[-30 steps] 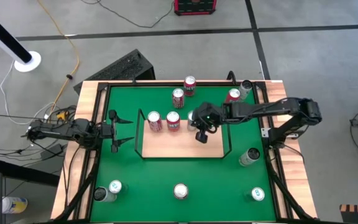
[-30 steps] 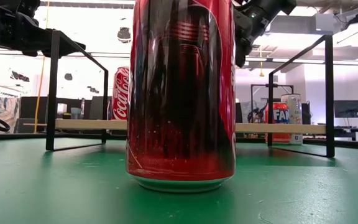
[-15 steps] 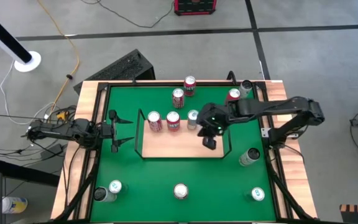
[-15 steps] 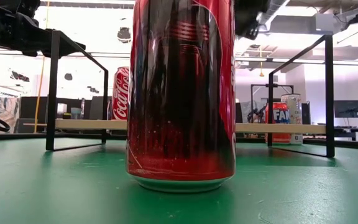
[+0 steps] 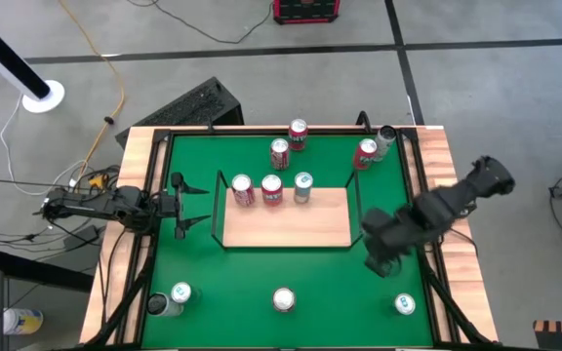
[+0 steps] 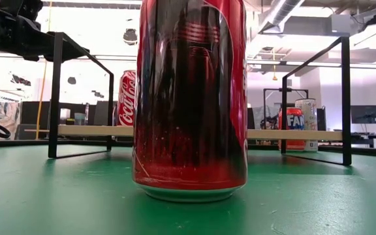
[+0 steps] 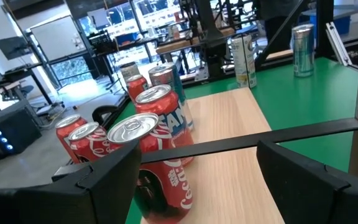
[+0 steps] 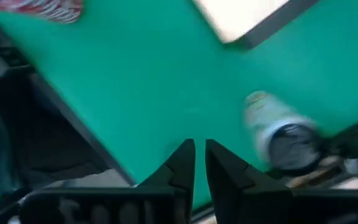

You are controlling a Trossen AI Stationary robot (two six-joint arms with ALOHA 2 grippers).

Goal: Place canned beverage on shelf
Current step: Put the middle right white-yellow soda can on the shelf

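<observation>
Green table [image 5: 261, 268] lies open beside the shelf [image 5: 286, 224]; right claw [image 5: 377, 261] near its edge.

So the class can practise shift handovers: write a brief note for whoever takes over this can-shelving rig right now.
Left gripper: jaws open, empty, just outside the left end of the shelf.
Right gripper: jaws almost together, empty, over the green table to the right of the shelf, with a pale can below it.
Done: two red cans and a silver can stand in a row along the shelf's far edge.
Left: loose cans stand on the table around the shelf. Shelve them, probably the pale can first.
</observation>
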